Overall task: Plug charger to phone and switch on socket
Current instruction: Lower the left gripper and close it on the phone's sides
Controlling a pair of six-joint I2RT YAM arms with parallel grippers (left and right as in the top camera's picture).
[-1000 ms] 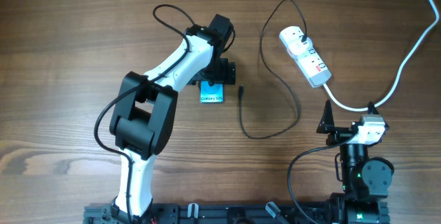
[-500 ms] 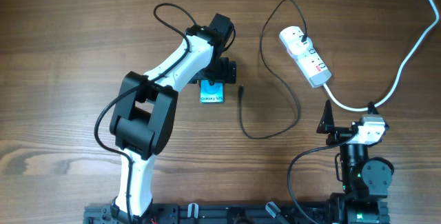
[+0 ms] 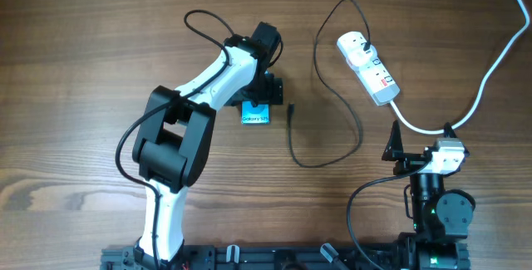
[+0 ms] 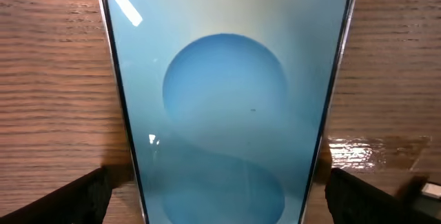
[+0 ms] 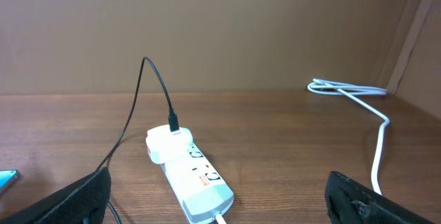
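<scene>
At the middle of the tabletop (image 3: pixel 75 62) we find the phone (image 3: pixel 255 115) lying flat, screen up. The left pincer (image 4: pixel 220 203) straddles it, spread wide, one finger at each long side. Both fingers appear clear of the phone's edges, so we judge nothing is gripped.

The right pincer (image 5: pixel 217 191) is also wide and empty. It is raised well above the tabletop at the near side, facing the socket (image 3: pixel 370 68).

Progress, as we judge it:
- Done: the black plug (image 3: pixel 366 46) is seated in the socket.
- Not done: the charger (image 3: pixel 359 133) ends in a plug tip (image 3: pixel 291 110) lying loose, just beside the phone's right side but apart from it.
- Unknown: we cannot tell the position of the red switches (image 3: pixel 384 77).

Remaining steps are to pick up the tip, seat it in the phone and press a switch.

For clearance, bare wood lies left of and below the phone. The charger's loop fills the space between the phone and the right arm. The white cord (image 3: pixel 490 62) passes just ahead of the right pincer. Beyond the socket, the tabletop ends at a wall (image 5: pixel 220 31).
</scene>
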